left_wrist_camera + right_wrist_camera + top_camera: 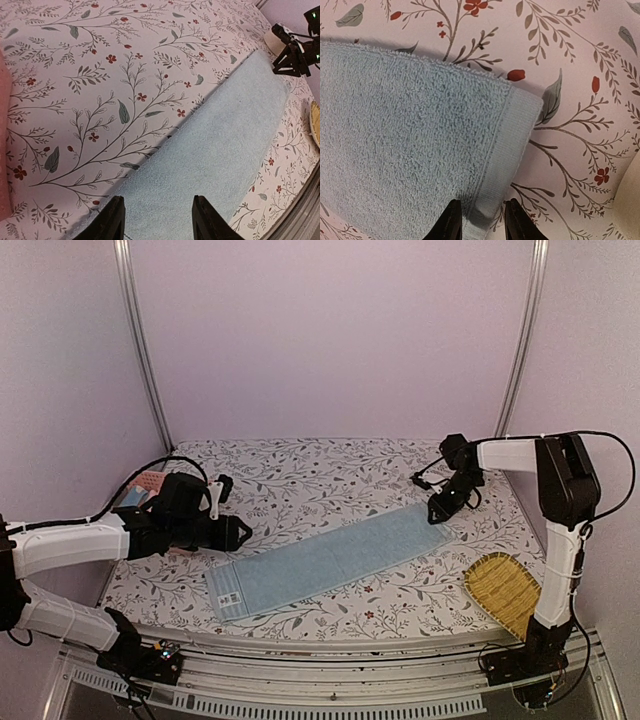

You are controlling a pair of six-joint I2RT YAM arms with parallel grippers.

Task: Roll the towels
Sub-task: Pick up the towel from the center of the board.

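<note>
A light blue towel (330, 560) lies flat and unrolled on the flowered table, running diagonally from near left to far right. My left gripper (243, 533) hovers by its left end. In the left wrist view it (157, 197) is open over the terry surface (220, 150) with nothing between its fingers. My right gripper (438, 512) is at the towel's far right end. In the right wrist view its narrow jaws (479, 202) are still part open at the woven hem (507, 145) near the corner, and the hem lies unpinched.
A pink basket (150, 483) sits behind the left arm at the table's left edge. A woven bamboo tray (505, 592) lies at the near right corner. A cream object (632, 200) stands just right of the right gripper.
</note>
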